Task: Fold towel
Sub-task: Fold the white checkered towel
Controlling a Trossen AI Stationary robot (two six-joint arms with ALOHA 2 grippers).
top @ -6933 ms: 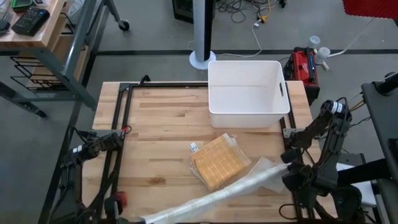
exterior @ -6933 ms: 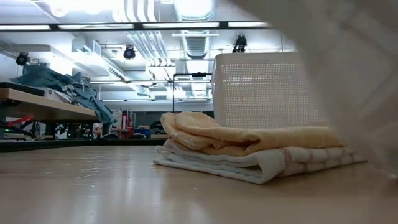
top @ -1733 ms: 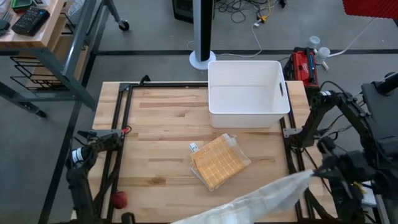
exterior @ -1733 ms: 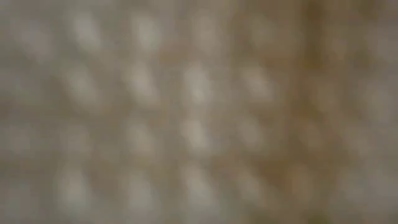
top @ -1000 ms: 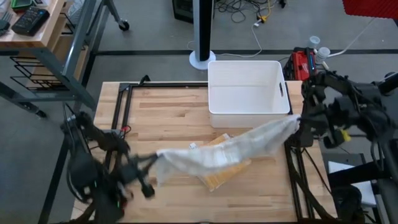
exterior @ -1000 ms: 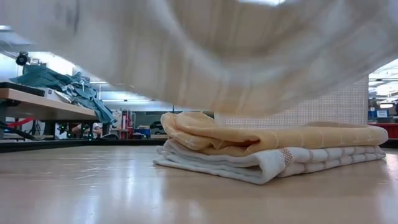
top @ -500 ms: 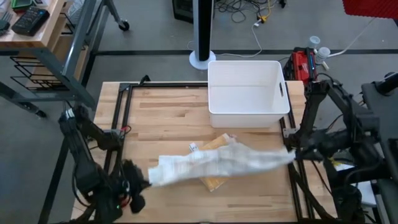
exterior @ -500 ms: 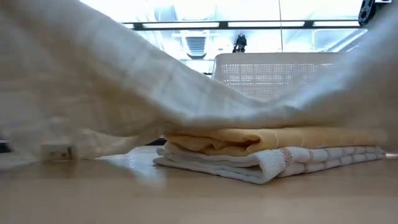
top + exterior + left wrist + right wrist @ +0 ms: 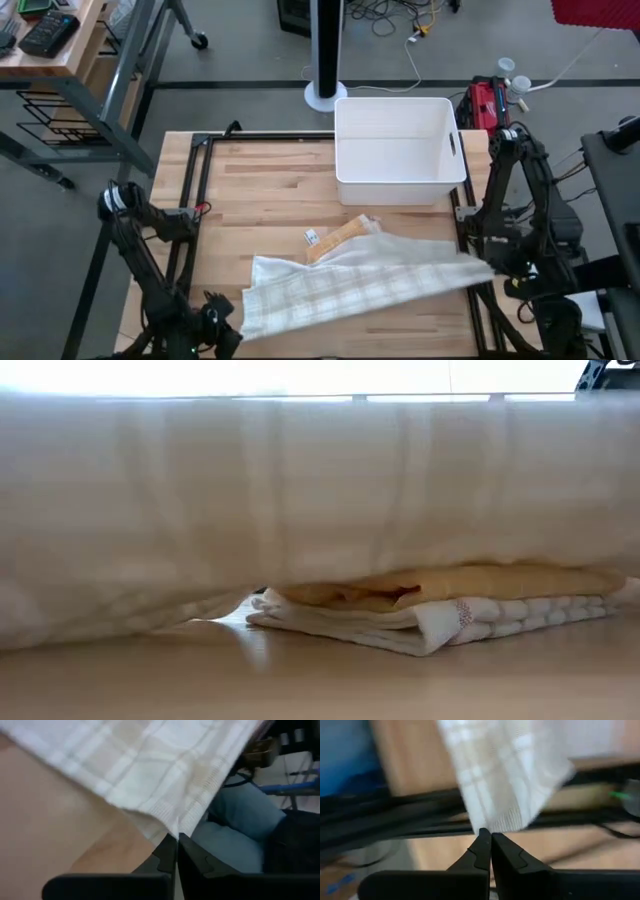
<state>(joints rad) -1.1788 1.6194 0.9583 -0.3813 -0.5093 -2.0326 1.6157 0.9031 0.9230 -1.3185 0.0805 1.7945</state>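
Here the white plaid towel (image 9: 350, 285) lies spread across the near part of the bench (image 9: 260, 190), draped over a folded yellow towel (image 9: 335, 238). Left gripper (image 9: 222, 318) pinches one corner with closed jaws; right gripper (image 9: 497, 266) clamps the opposite corner.

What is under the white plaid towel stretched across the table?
The white plaid towel drapes over a stack of folded towels: a yellow one on a white one. From above only a yellow corner shows; the rest is covered.
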